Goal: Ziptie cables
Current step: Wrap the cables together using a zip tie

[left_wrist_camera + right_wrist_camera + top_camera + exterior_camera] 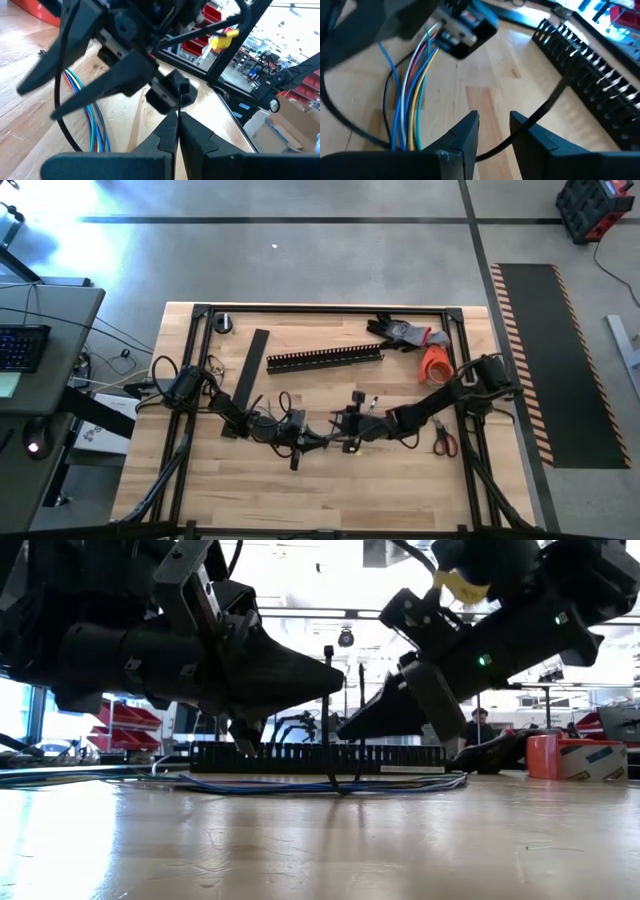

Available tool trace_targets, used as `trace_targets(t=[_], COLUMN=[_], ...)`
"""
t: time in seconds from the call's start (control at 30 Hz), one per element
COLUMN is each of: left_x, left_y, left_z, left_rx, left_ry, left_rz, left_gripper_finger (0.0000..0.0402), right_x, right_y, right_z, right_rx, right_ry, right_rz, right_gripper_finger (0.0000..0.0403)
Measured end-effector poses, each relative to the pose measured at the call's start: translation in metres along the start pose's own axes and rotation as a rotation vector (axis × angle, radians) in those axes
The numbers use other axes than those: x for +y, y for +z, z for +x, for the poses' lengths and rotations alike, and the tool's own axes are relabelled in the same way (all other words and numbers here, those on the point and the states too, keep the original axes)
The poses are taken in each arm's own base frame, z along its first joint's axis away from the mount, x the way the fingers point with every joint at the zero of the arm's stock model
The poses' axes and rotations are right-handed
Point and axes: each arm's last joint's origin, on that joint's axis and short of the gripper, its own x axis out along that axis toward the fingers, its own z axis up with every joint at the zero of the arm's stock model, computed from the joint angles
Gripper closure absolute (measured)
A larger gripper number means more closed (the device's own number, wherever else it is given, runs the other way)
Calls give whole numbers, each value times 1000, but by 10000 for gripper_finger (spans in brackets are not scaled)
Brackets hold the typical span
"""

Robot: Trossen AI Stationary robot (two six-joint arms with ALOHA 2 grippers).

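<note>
Low view: the cables (300, 783) are seen lying flat on the wooden table (320, 840), their long axis running side to side, parallel to and just in front of the black slotted channel (318, 757). The ziptie (328, 720) is looped around them, its tail rising upright. Its upper part is pinched by the left gripper (176, 125), whose fingers are pressed together, on the side of the channel nearer the table's front edge. The right gripper (495, 131) is held beside it with its fingers parted, the strip passing between them untouched.
</note>
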Motion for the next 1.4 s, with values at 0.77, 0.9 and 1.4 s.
trace_targets(t=[0.77,0.9,1.4], left_x=[0,0,0], left_y=[0,0,-1], left_z=[0,0,0], left_rx=[6,8,8], left_ry=[2,-1,3], left_rz=[3,3,4], left_gripper_finger=[402,402,402], right_x=[-10,-10,-56], right_y=[7,7,15], right_z=[-14,-14,-28], right_rx=[41,42,184], right_ry=[-178,-178,-265], right_rz=[88,131,222], right_gripper_finger=[221,221,80])
